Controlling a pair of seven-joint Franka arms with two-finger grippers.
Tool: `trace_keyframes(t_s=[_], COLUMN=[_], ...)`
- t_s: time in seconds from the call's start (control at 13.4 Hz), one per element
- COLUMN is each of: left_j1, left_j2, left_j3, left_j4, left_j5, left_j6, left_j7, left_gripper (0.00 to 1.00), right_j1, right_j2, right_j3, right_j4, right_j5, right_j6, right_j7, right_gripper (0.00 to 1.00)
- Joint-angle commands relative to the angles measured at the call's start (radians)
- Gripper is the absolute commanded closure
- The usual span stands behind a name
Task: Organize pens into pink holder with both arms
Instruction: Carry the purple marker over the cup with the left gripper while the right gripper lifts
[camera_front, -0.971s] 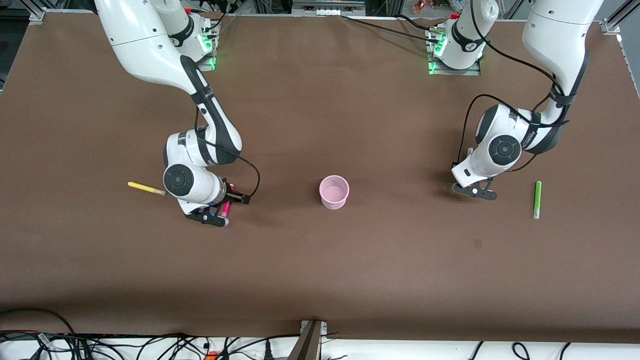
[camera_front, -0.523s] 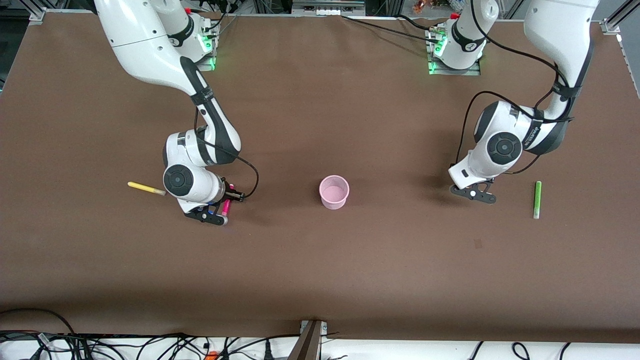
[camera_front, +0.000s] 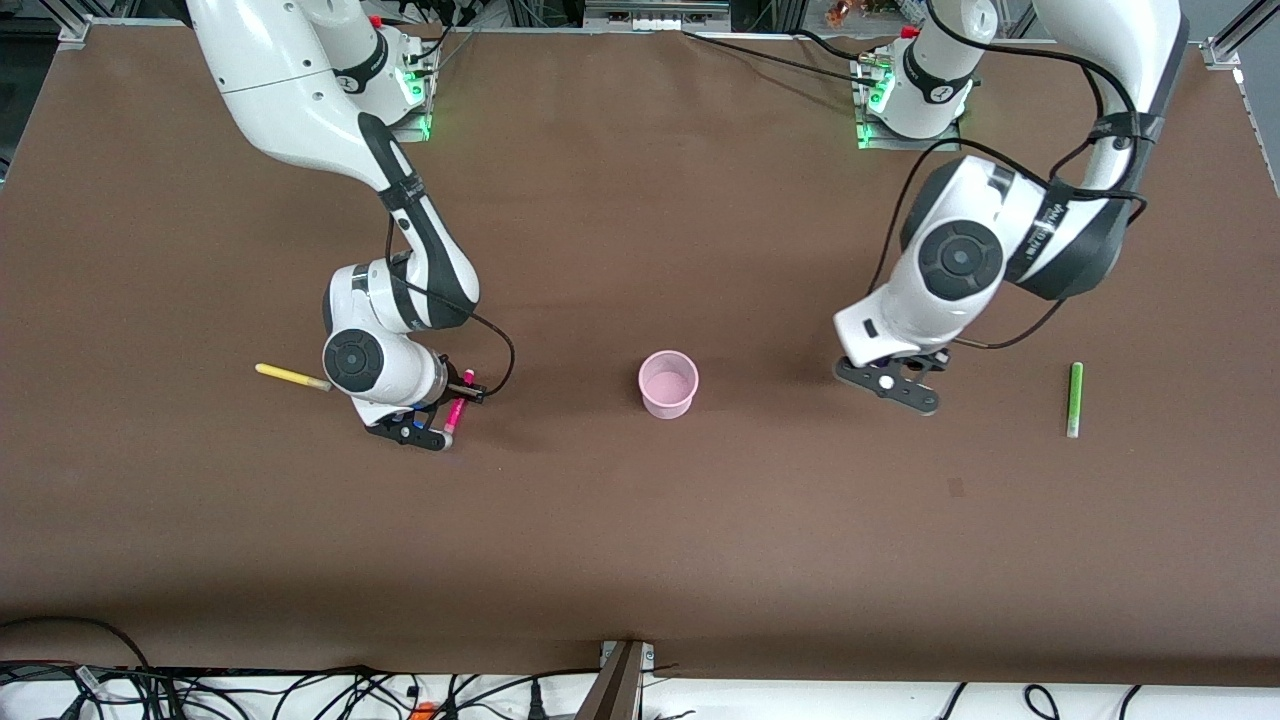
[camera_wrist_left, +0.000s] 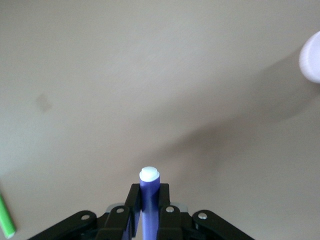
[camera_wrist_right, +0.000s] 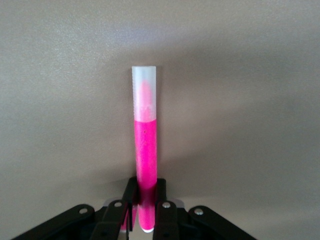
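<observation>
The pink holder stands upright at mid-table; its rim also shows in the left wrist view. My right gripper is low over the table between the yellow pen and the holder, shut on the magenta pen, which points out from the jaws. My left gripper is in the air between the holder and the green pen, shut on the purple pen, whose white end sticks out past the fingers. The purple pen is hidden under the hand in the front view.
The brown table is bare toward the front camera. The yellow pen lies toward the right arm's end and the green pen toward the left arm's end. Cables lie off the table's near edge.
My left arm has risen and moved toward the holder with the purple pen. My right gripper has closed on the magenta pen.
</observation>
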Motion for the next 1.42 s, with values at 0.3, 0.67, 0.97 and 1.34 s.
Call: trace_keyframes(t_s=[0.3, 0.67, 0.97, 1.34], left_j1=[-0.012, -0.092, -0.092, -0.098], left_j2=[0.204, 0.295, 0.332, 0.37], left_j3=[-0.164, -0.181, -0.192, -0.192], left_j4=[0.239, 0.236, 0.21, 0.084], left_j5=[-0.147, -0.144, -0.158, -0.152], left_j6=[0.184, 0.537, 0.64, 0.836], left_j7=[0.019, 0.135, 0.395, 0.48], left_gripper=[1.0, 1.0, 1.0, 1.0], right_j1=[-0.004, -0.064, -0.107, -0.134], right_j2=[-0.059, -0.058, -0.059, -0.045], right_j3=[-0.001, -0.004, -0.006, -0.003], right_j4=[0.089, 0.267, 0.299, 0.365], right_j5=[0.044, 0.208, 0.321, 0.444], right_j6=[-0.271, -0.63, -0.766, -0.793], right_j7=[-0.01, -0.016, -0.014, 0.056], right_gripper=[0.97, 0.97, 0.97, 0.96])
